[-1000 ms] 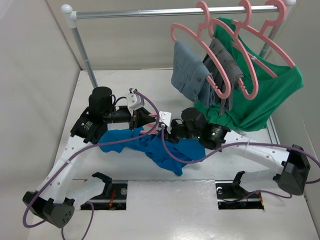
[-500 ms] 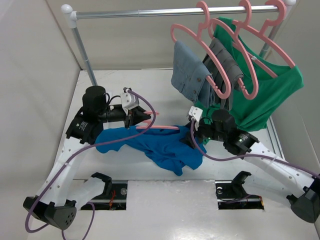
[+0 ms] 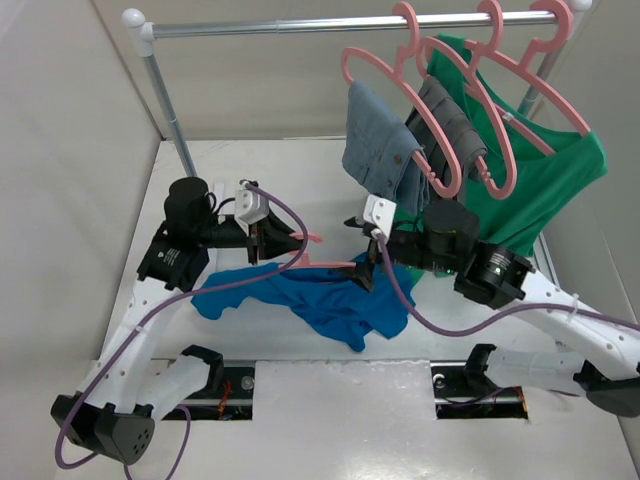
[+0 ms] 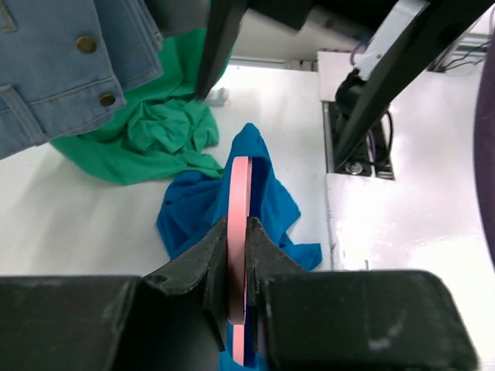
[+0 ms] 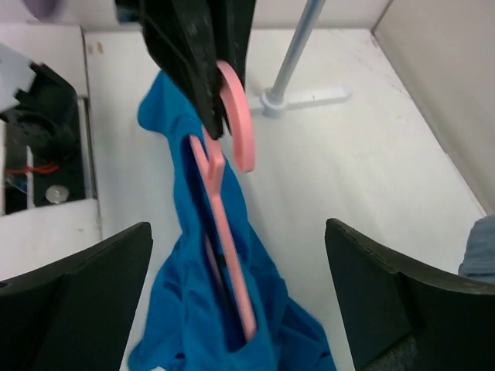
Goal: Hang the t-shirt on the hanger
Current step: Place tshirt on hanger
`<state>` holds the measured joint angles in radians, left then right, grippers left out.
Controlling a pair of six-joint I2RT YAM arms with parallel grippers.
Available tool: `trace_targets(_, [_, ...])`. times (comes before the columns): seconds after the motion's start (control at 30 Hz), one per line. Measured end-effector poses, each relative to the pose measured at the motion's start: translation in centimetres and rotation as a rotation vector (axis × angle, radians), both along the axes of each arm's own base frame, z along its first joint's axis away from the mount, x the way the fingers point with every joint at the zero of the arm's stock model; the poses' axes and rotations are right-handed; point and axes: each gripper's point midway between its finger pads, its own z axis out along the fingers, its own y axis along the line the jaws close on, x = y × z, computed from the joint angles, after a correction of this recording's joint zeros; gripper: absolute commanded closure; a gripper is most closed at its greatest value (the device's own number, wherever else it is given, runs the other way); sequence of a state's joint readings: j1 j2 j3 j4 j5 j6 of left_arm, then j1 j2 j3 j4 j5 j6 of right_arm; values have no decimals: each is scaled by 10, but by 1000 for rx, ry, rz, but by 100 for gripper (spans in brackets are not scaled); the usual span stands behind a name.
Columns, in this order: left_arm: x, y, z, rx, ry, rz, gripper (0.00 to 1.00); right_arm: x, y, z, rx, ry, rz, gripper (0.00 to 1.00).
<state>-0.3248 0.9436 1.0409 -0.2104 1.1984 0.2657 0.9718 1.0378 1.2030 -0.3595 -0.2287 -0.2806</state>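
From above, we see the blue t-shirt [image 3: 330,305] heaped mid-worktop toward the near edge, with the pink hanger [image 3: 325,263] partly inside it.

Left wrist: the left gripper [image 4: 238,232] pinches the stiff hanger.

Right wrist: the right gripper [image 5: 240,263] gapes wide, holding nothing. We'd grip the limp, light cloth at an opening's edge.

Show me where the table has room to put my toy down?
Bare table lies at the back, between the rack post and the hanging denim garment, and at the near edge, in front of the t-shirt. The middle is crowded: t-shirt, hanger, left gripper, right gripper.
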Motion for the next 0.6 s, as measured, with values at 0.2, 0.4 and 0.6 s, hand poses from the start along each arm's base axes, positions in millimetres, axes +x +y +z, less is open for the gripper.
trace_targets(0.2, [-9, -2, 17, -47, -28, -40, 100, 15, 29, -59, -172, 44, 53, 14])
trace_targets(0.4, [-13, -1, 32, -85, -46, -45, 100, 10, 47, -96, -249, 96, 158, 39])
trace_targets(0.6, [-12, -1, 34, -91, -46, -41, 100, 9, 50, -92, -220, 101, 157, 100])
